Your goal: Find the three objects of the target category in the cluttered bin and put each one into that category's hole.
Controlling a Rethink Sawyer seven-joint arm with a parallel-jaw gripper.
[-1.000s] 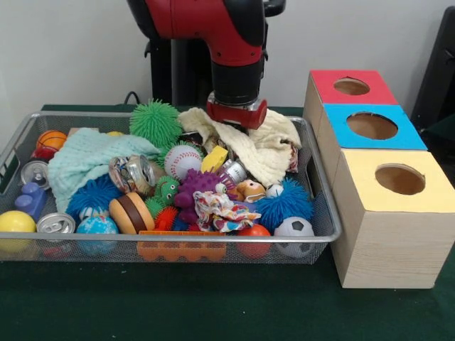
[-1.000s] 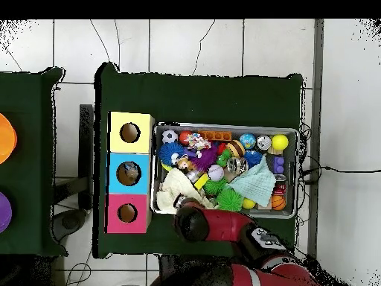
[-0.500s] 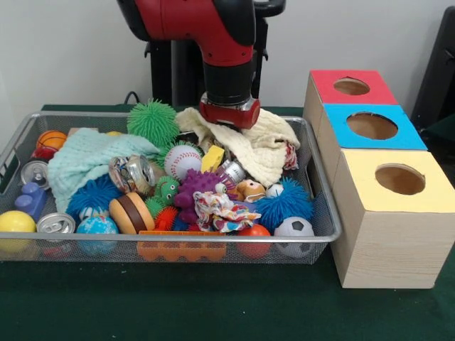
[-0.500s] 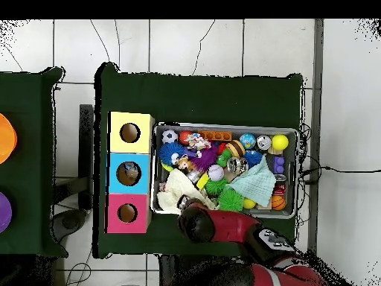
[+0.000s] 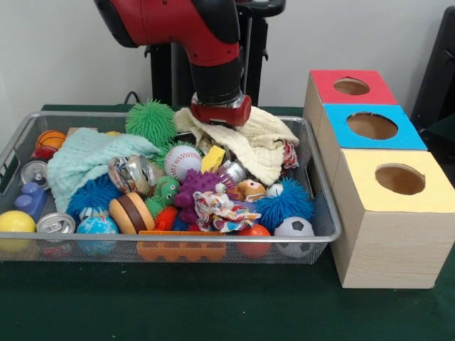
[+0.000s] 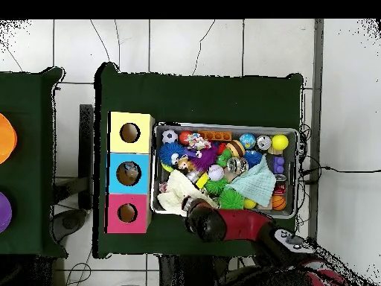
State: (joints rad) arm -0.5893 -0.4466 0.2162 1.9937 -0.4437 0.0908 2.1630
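Note:
A wire bin [image 5: 323, 206] holds a jumble of balls, cans, cloths and toys. My gripper [image 5: 220, 121] hangs at the bin's back, its lower end against a cream cloth [image 5: 263, 145], which hides its tips. Beside it lie a green spiky ball [image 5: 154, 122], a baseball [image 5: 183, 160] and a crushed can [image 5: 134, 172]. More cans [image 5: 55, 224] sit at the left front. In the overhead view the arm [image 6: 205, 222] covers the gripper at the bin's [image 6: 223, 126] lower edge. Three boxes with holes stand beside the bin: red [image 5: 323, 79], blue [image 5: 338, 117] and yellow [image 5: 362, 167].
A mint cloth [image 5: 89, 160] covers the bin's left part. A soccer ball [image 5: 293, 231], a blue spiky ball [image 5: 284, 204] and a purple toy [image 5: 199, 186] crowd the front right. The boxes rise higher than the bin's rim. Dark green cloth covers the table [image 5: 213, 305].
In the front view the arm has slid left along the bin's back edge over the cream cloth, which has shifted slightly. Nothing has been lifted out.

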